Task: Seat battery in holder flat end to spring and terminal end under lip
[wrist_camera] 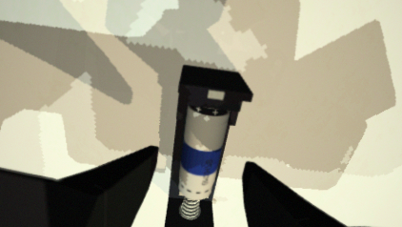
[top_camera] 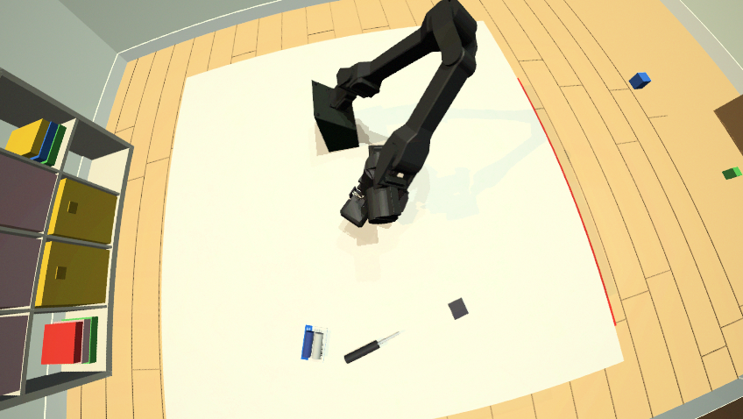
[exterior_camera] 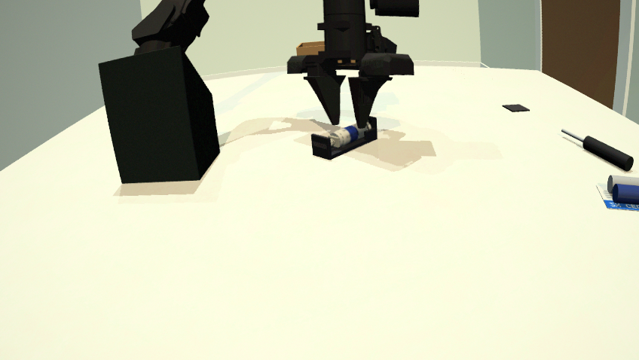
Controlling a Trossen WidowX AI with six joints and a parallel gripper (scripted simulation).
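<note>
The battery [exterior_camera: 351,132] [wrist_camera: 202,159], white and grey with a blue band, lies lengthwise in the black holder [exterior_camera: 321,144] [wrist_camera: 214,76]. In the wrist view its terminal end reaches under the lip, which hides the nub. Its flat end meets the spring [wrist_camera: 190,210]. It looks about level and in line with the holder; a slight tilt cannot be ruled out. My gripper [exterior_camera: 348,125] [wrist_camera: 201,161] is open and empty, one finger on each side above the battery, with gaps visible in the wrist view. The arm hides the holder in the top view.
A black block [top_camera: 340,130] [exterior_camera: 151,120] stands near the holder. A screwdriver [top_camera: 362,351] [exterior_camera: 607,153], a blue-and-white pack with two cells [top_camera: 307,343] [exterior_camera: 628,193] and a dark square [top_camera: 458,308] [exterior_camera: 515,108] lie farther off.
</note>
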